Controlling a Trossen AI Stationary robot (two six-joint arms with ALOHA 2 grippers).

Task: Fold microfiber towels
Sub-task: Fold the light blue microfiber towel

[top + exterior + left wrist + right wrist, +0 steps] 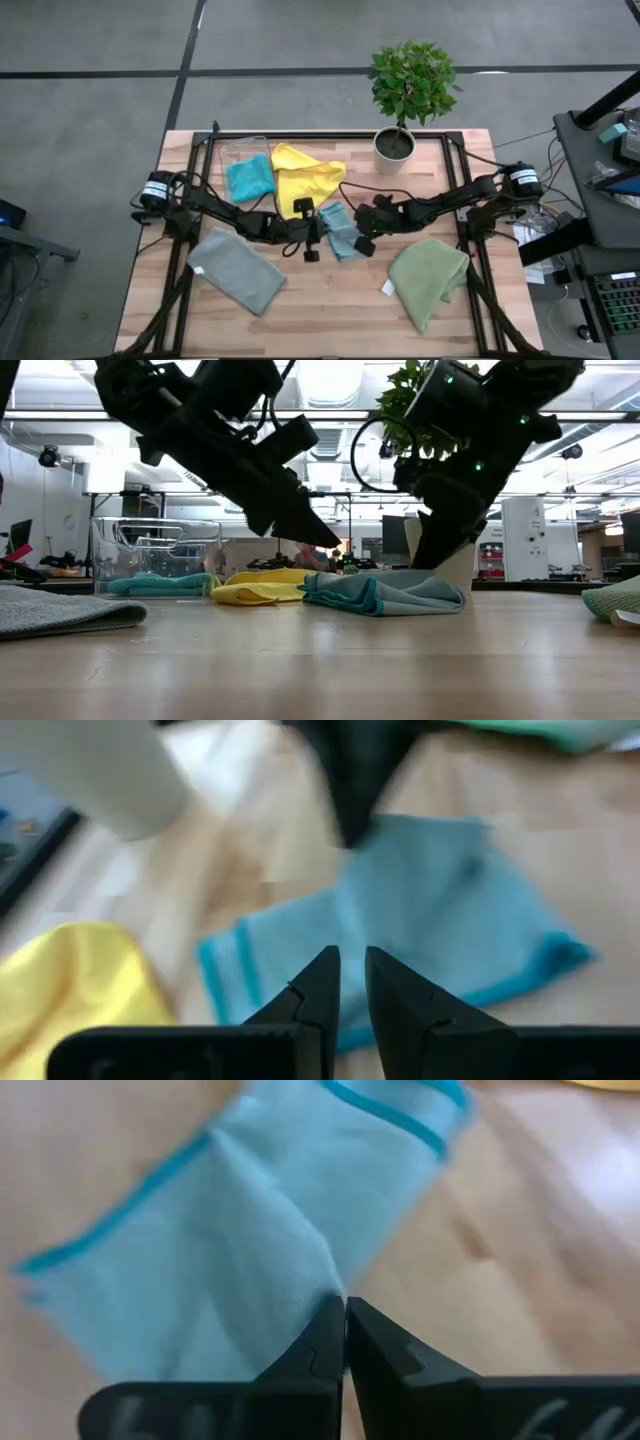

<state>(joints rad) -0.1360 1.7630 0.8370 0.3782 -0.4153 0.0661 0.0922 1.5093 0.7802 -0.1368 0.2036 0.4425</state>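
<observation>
Light blue towel [250, 1230] — rumpled, teal-edged, partly folded

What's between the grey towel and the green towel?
In the high view, the light blue towel lies between the grey towel and the green towel, with both grippers, left and right, at it.

The right arm's dark two-finger pincer [345, 1312] is pinched together on a raised fold of the soft light blue microfiber cloth with darker blue edging [230, 1240], spread ahead over pale wooden tabletop [540, 1250].

high: straight down | low: table-level, across | wrists: close | shared: light blue towel [340, 230]
</observation>
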